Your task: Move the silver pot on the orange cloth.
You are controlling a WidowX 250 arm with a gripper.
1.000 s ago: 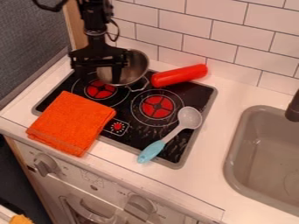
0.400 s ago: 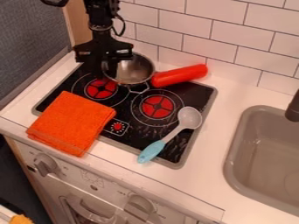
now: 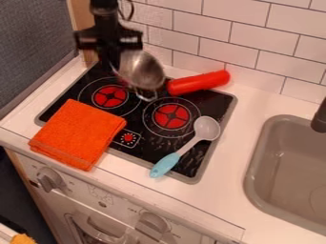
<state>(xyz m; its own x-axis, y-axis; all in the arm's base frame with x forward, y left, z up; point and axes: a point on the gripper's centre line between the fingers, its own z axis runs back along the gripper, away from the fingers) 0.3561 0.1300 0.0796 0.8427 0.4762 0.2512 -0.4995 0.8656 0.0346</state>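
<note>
Silver pot (image 3: 142, 71) tilts over rear of hob (image 3: 214, 101), view-R of gripper (image 3: 111, 61); jaws look closed on pot's view-L rim. Orange cloth (image 3: 77, 134) lies lower-L of pot, so carry prob. goes down-L.

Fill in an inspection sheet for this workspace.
Surface: black stovetop with red burner markings, in a white counter.
Job's things: round silver metal pot, tilted; folded orange cloth, nothing on it.
Clutter: red cylinder; grey spoon, its turquoise handle overhanging the stovetop's front edge.
Gripper: black two-finger gripper, holding the pot's left side.
Cables: black loop beside the arm.
Surroundings: white tiled wall, grey sink right.
</note>
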